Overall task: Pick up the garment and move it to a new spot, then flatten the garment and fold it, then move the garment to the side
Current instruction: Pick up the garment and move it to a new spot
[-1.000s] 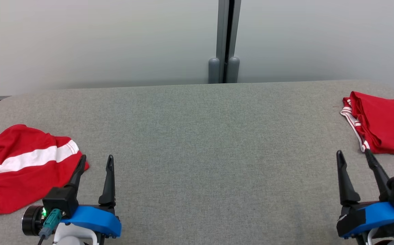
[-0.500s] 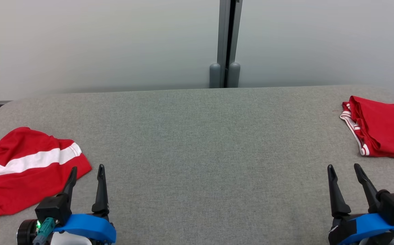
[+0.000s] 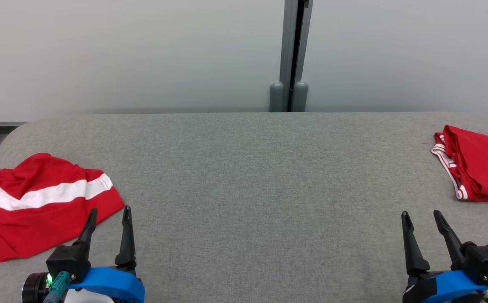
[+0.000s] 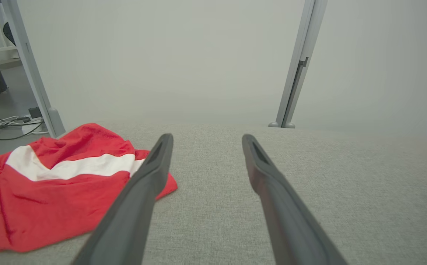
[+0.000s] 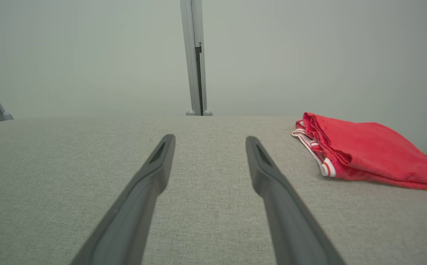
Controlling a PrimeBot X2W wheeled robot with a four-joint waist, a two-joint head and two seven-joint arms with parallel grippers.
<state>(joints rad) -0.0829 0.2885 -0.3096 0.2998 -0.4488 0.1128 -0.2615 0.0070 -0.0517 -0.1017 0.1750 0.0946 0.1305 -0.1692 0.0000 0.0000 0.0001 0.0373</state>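
**Q:** Where is the garment that needs handling?

**A:** A crumpled red garment (image 3: 37, 223) with a broad white band (image 3: 46, 195) lies at the left edge of the head view, on a grey fabric-covered desk (image 3: 248, 189). It is unfolded, so I judge it to be the one to pick up.

**Q:** Is there other cloth on the desk?

**A:** Yes. A folded red garment (image 3: 484, 168) with white-striped trim sits at the right edge of the frame, well apart from the first. It looks already set aside.

**Q:** How do the jaws stand?

**A:** Both pairs stand apart and hold nothing. The left jaws are at the lower left of the head view and the right jaws at the lower right. Their dark fingers (image 3: 126, 235) point up the frame.

**Q:** Which arm is nearer the crumpled one?

**A:** The left, by far. The heap lies to the left of the left jaws and slightly higher in the frame. Its lower right corner reaches the tip of the inner finger, and in the left wrist view that corner slips behind the left-hand finger. I cannot tell whether they touch.

**Q:** Which way does the heap run?

**A:** It is wider than it is tall, and the band runs across the frame, rising a little to the right. The gap between the left jaws faces bare desk. I judge that arm must swing toward the frame's left before it can close on cloth.
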